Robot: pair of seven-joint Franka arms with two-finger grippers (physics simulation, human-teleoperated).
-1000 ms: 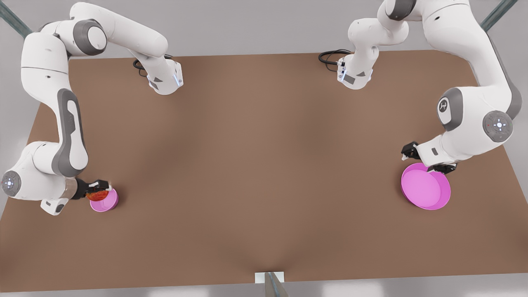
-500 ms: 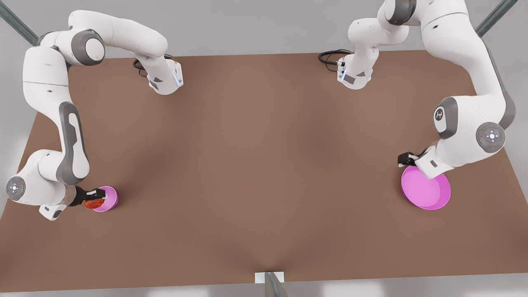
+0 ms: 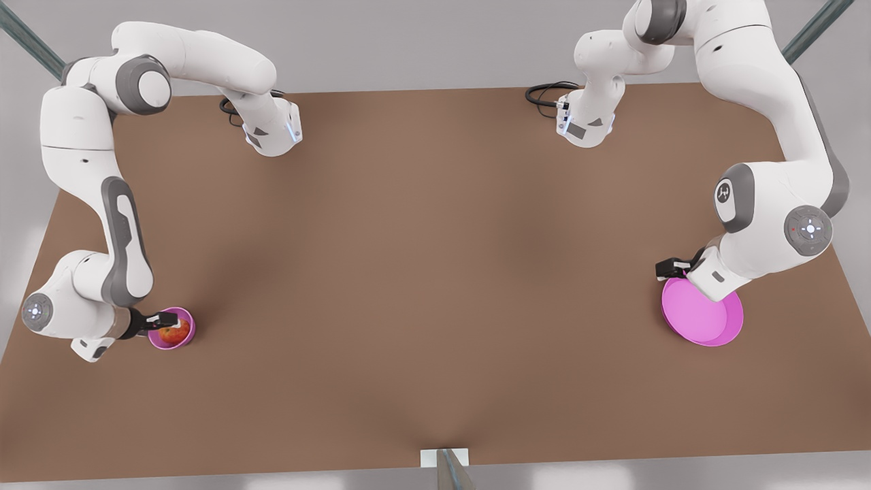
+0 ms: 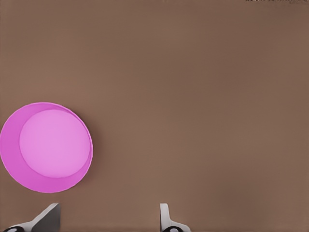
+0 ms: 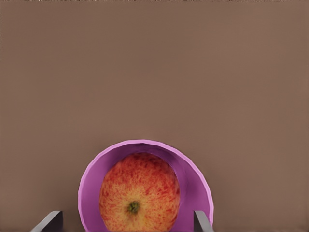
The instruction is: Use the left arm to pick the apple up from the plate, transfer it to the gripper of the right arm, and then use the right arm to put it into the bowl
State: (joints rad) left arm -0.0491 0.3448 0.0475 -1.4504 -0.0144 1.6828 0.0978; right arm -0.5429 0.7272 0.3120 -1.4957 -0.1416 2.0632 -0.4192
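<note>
Apple in the bowl

Right gripper (image 5: 128, 221) jaws apart above the apple (image 3: 175, 332), which sits loose in the bowl (image 3: 185, 338) at front view's left. Left gripper (image 4: 108, 217), open, waits near the plate (image 3: 701, 320). The apple looks firm, smooth, rounded: grip across its widest part.

A brown table (image 3: 435, 286) stands on a pale grey floor (image 3: 408, 54).

Front view overhead; wrist views look down, near bowl (image 5: 145, 188), plate (image 4: 46, 147).

Smooth matt brown table (image 3: 422, 272), glossy white plastic-looking arm shells (image 3: 748, 75), speckled matt-skinned apple (image 5: 139, 193).
</note>
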